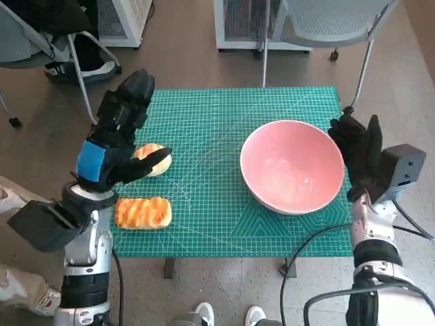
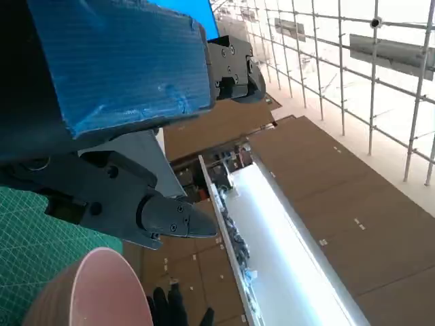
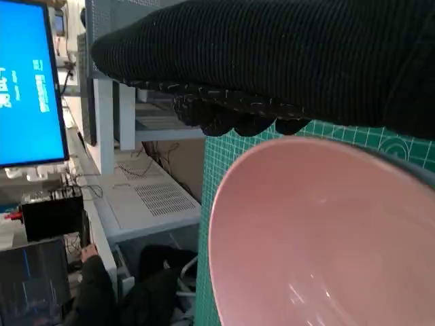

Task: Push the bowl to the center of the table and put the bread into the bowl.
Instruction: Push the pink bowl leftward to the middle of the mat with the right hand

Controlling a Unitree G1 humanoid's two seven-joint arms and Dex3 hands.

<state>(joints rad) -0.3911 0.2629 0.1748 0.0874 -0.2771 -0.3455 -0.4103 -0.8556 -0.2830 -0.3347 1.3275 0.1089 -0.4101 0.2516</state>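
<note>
Left hand [image 1: 117, 146], blue tape on its back, is raised over the left part of the mat [image 1: 204, 136], fingers open, holding nothing; a round bun shows between thumb and fingers, but it lies on the mat below. In the left wrist view the taped back and black fingers [image 2: 170, 217] show, no bun visible there. Right hand [image 1: 358, 151], black glove, is held nearly level just beside the bowl's far-right rim, fingers apart and pointing to the far side, holding nothing; contact with the rim cannot be told. In the right wrist view the glove [image 3: 285, 61] spans above the bowl [image 3: 319, 231].

Bowl [image 1: 292, 166], pink, upright, sits right of the mat's middle, directly left of the right hand and well apart from the left hand. A second bread, a long braided loaf [image 1: 143, 212], lies on the mat just below the left hand, near the mat's front-left edge.

Surface: green grid cutting mat covering a small table. Brown floor around it. Chair legs [image 1: 81, 81] beyond the left hand, a white unit [image 1: 245, 24] and grey chair [image 1: 333, 20] at the far side. Shoes [image 1: 228, 314] at the near edge. A blue screen [image 3: 24, 88] and a seated person [image 3: 95, 292] show in the right wrist view.

Counts: one bowl, two breads, two hands.
</note>
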